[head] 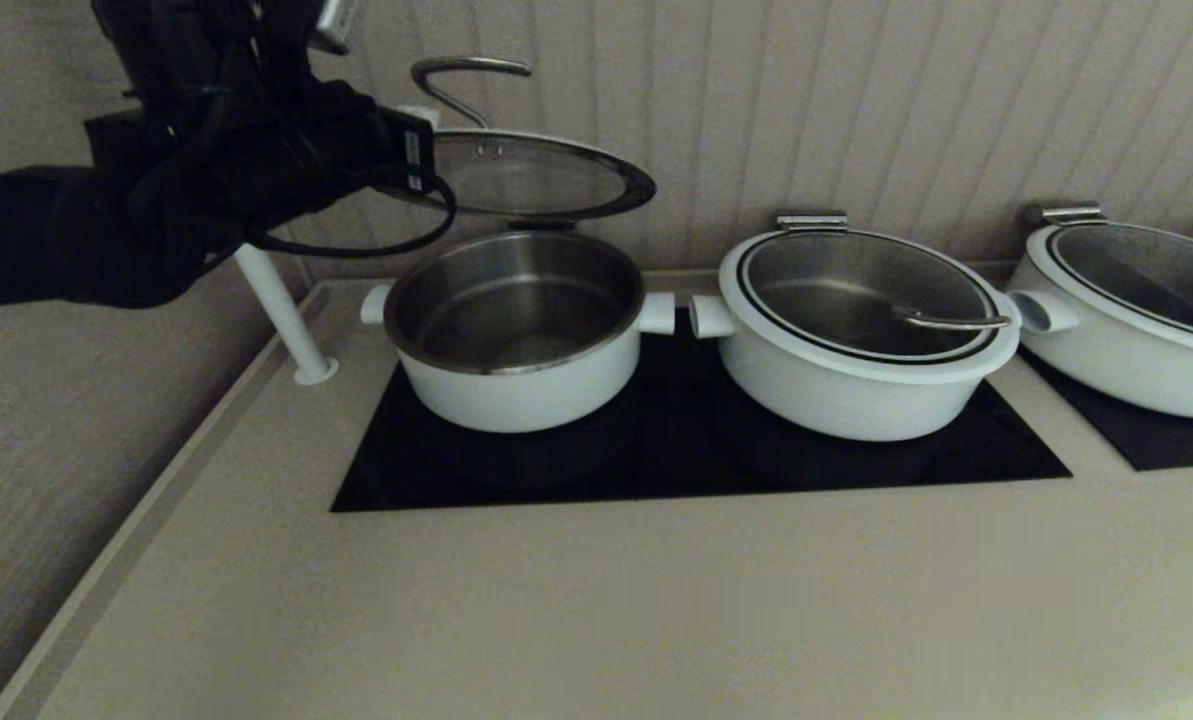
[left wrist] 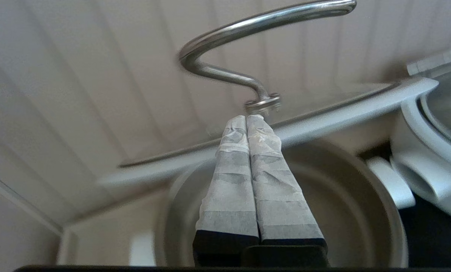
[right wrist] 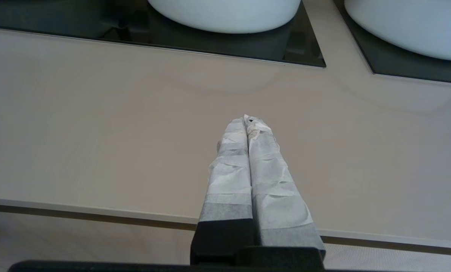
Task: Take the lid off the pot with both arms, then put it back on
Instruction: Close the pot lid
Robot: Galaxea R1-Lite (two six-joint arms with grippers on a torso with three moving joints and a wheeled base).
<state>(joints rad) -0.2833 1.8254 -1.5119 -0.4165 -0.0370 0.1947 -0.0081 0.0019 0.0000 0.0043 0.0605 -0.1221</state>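
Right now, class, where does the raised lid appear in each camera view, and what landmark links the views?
Head view: the lid hangs tilted above the pot, upper left of centre.
Left wrist view: its white rim crosses the middle, past the left gripper.
Right wrist view: not in it.
Shared landmark: the black cooktop.

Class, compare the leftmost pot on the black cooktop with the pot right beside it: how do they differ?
The pot is open, its lid raised and tilted above it at the left tool; the neighbouring pot has its lid on. The pot has steep sides; the neighbouring pot flares wider. Both are white with steel inside and stub handles.
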